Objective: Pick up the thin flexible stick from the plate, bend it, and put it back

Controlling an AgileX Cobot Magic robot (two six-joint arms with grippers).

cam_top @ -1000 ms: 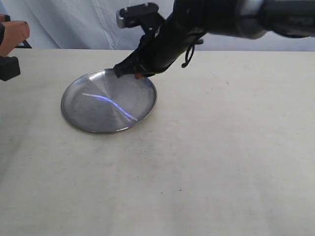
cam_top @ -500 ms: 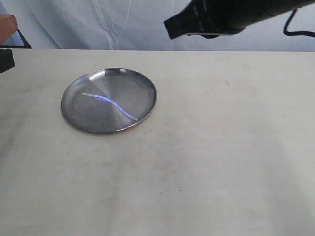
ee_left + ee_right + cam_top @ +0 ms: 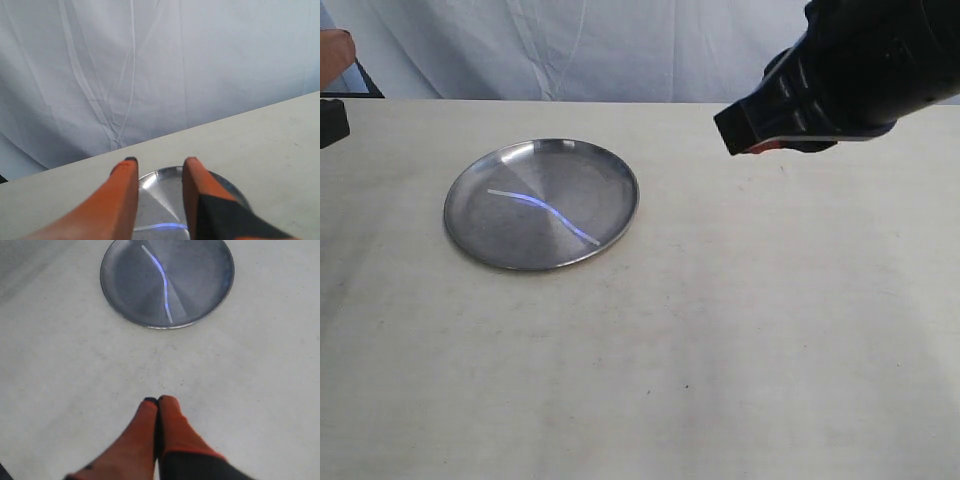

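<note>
Orange fingers (image 3: 142,437) of the right gripper (image 3: 158,400) are pressed together tip to tip with nothing between them, hanging above bare table (image 3: 720,340) with the plate (image 3: 200,275) ahead of their tips. On the left gripper (image 3: 159,163) the two orange fingers (image 3: 122,200) stand clearly apart and hold nothing; part of the plate (image 3: 160,192) shows through the gap between them, with a bluish glint of the thin flexible stick (image 3: 160,226) across it. In the exterior view the plate (image 3: 590,175) sits on the table toward 10 o'clock from the middle. The thin flexible stick (image 3: 542,203) lies inside it in a gentle wavy curve, running from about 10 o'clock on the dish to about 4 o'clock, its far end close to the rim. Neither gripper touches it. A blurred dark right arm (image 3: 860,70) fills the 2 o'clock corner of that view, well apart from the plate, and a sliver of the left gripper (image 3: 330,60) shows at the edge near 10 o'clock. White cloth (image 3: 570,50) hangs behind the table.
</note>
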